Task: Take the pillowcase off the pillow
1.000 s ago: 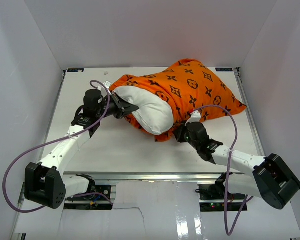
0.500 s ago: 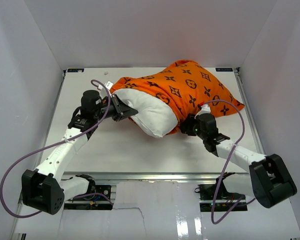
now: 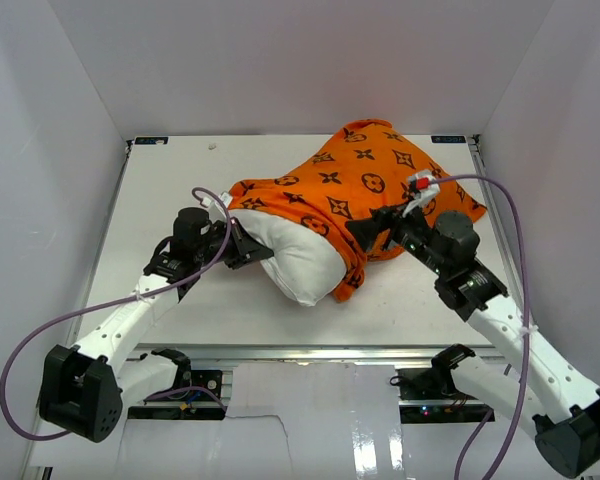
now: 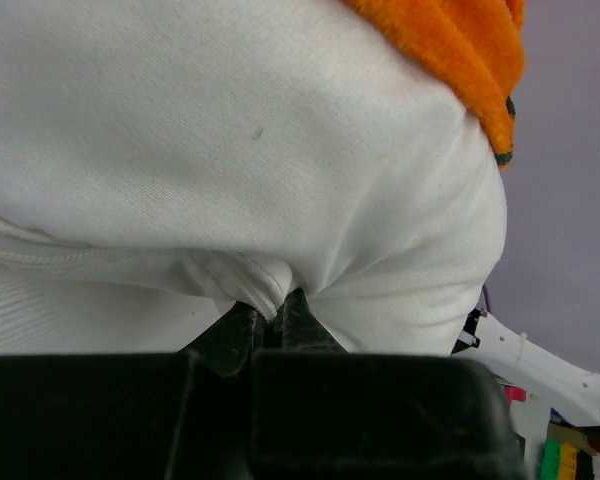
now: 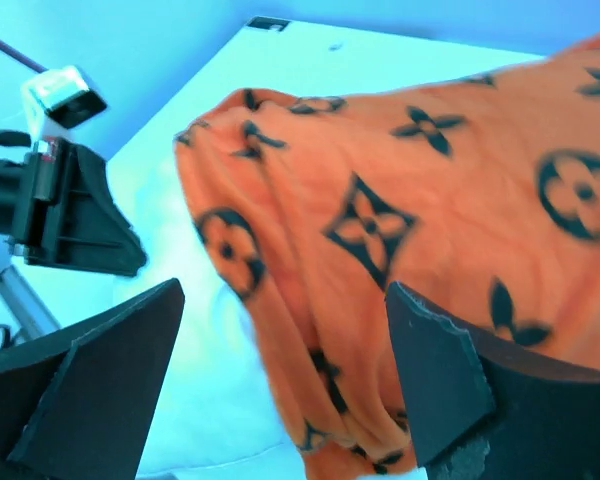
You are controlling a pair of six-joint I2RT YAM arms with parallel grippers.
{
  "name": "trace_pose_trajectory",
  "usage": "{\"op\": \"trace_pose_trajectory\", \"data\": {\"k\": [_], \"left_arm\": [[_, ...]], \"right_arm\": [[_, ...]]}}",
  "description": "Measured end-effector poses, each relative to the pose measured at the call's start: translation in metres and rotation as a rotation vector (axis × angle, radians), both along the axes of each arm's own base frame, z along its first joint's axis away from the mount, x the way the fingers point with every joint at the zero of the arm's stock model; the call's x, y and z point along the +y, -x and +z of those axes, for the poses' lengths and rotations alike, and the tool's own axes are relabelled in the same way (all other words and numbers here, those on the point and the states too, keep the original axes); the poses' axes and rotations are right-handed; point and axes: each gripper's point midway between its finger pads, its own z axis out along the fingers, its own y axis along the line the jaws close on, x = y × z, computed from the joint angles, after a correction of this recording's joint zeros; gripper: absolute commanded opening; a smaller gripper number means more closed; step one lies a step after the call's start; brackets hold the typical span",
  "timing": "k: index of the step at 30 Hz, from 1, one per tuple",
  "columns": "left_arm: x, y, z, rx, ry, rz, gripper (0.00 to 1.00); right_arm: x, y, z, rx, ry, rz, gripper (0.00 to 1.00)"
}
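The orange pillowcase (image 3: 380, 185) with black motifs covers the far right part of the white pillow (image 3: 300, 262), whose near left end sticks out bare. My left gripper (image 3: 250, 247) is shut on a pinch of the pillow's white fabric (image 4: 250, 285) at that bare end. Open-jawed, my right gripper (image 3: 368, 225) hovers over the pillowcase's bunched open hem (image 5: 320, 400) and holds nothing. In the right wrist view, orange folds (image 5: 430, 200) and white pillow (image 5: 210, 400) show between the wide-apart fingers.
White walls close in the table (image 3: 180, 180) on the left, back and right. The left arm (image 5: 60, 210) shows at the left of the right wrist view. Purple cables (image 3: 80, 310) loop off both arms near the front edge.
My right gripper has opened, let go of the pillowcase hem, and lifted back to the right above the cover. The left gripper has drawn the pillow slightly nearer, still shut on it.
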Motion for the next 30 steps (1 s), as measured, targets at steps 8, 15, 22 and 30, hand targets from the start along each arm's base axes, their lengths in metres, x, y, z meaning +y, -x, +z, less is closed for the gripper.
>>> {"op": "trace_pose_trajectory", "data": {"k": [8,15,22,30], "left_arm": [[-0.002,0.005,0.003,-0.067,-0.010,-0.002,0.00],[-0.001,0.009,0.002,-0.091,-0.015,-0.003,0.00],[0.001,0.013,0.010,-0.129,-0.020,0.000,0.00],[0.011,0.011,0.012,-0.150,-0.052,0.057,0.00]], "right_arm": [[0.125,-0.029,0.096,-0.143,0.173,0.334,0.88],[0.213,-0.054,0.047,-0.089,0.381,0.512,0.87],[0.229,-0.076,-0.074,0.122,0.597,0.562,0.74],[0.228,-0.097,-0.083,0.208,0.572,0.484,0.45]]}}
